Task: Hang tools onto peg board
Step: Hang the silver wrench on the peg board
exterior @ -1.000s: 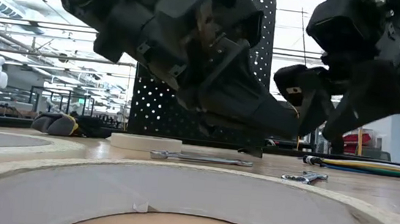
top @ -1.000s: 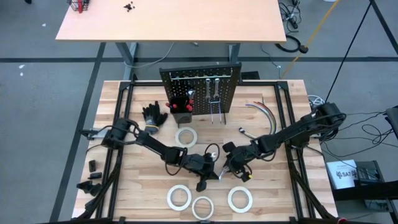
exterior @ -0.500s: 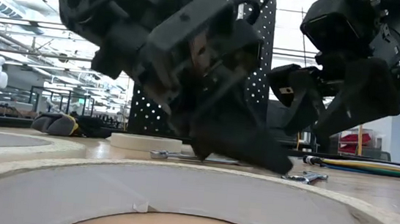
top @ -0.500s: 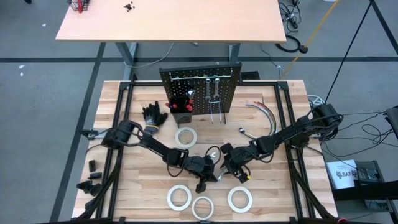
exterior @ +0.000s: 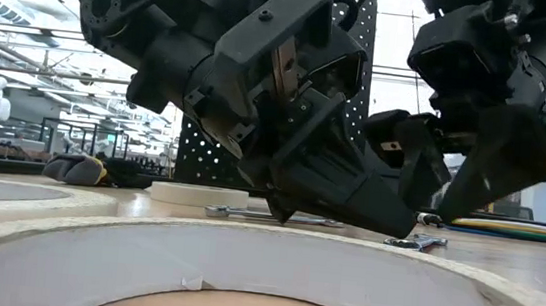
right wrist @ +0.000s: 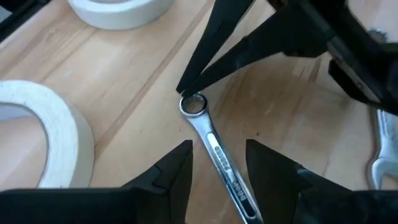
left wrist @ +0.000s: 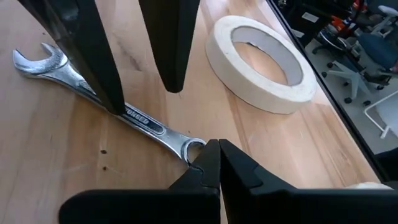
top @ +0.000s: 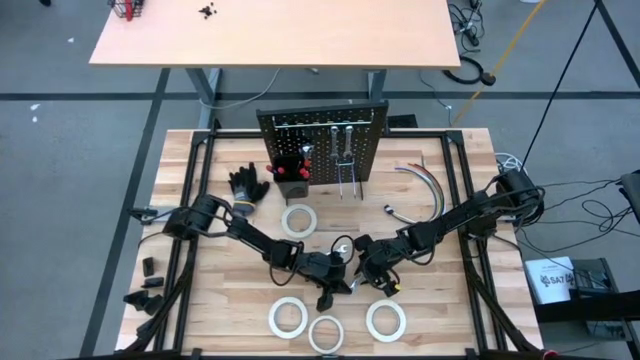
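Nearest the front edge of the tabletop point(top: 200, 330): three white tape rolls point(top: 287, 317), lying flat, untouched.

Mid-tabletop: one silver wrench point(left wrist: 109, 102), flat on the wood, ring end toward my left hand point(left wrist: 219, 163). That hand is clenched, fingertips pressed together with nothing between them, their tips touching or just beside the wrench's ring end; I cannot tell which. My right hand point(right wrist: 217, 158) hangs over the wrench shank, fingers partly spread, one on each side, holding nothing. In its own camera the shank runs between the fingers.

Risk, as I judge it: both hands crowd the same small tool. If I close the right one while the left presses on the ring, the wrench may pivot or skid flat out of the grip. The thin shank lies flush on the wood, so the fingers could scrape the boards and miss. The two hands could also knock each other.

Farther back: a fourth tape roll point(top: 299, 220), a pair of black gloves point(top: 247, 186), a second small wrench point(top: 391, 212), multi-coloured cables point(top: 425, 178).

Rear: upright black peg board point(top: 322, 148), some tools already hanging on its hooks.
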You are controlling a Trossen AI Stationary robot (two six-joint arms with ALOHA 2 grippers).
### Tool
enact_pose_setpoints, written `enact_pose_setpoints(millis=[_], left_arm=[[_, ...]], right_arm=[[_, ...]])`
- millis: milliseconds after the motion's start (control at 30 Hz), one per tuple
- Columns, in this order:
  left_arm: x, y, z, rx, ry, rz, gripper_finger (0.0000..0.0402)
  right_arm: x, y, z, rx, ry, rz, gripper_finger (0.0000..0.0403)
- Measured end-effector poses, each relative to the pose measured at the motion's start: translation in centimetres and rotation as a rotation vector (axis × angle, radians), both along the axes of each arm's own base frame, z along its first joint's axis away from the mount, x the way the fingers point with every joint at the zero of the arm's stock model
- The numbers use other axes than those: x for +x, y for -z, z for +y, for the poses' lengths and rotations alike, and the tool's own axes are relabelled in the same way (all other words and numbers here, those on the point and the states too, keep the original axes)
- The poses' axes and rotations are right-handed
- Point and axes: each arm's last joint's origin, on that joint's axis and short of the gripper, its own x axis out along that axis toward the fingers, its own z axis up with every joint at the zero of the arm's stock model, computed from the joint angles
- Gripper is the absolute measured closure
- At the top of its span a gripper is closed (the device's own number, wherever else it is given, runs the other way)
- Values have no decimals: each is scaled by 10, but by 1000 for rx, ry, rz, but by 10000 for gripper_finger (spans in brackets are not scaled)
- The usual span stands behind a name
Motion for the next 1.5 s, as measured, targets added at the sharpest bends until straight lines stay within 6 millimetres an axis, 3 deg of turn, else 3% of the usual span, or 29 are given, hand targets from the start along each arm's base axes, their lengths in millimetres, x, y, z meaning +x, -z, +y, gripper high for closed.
enact_pose_setpoints(millis=[1500], left_arm=[[-5,10,0,5,-44,117,402]], right_arm=[[-2,8,-2,-103,-56,10,261]])
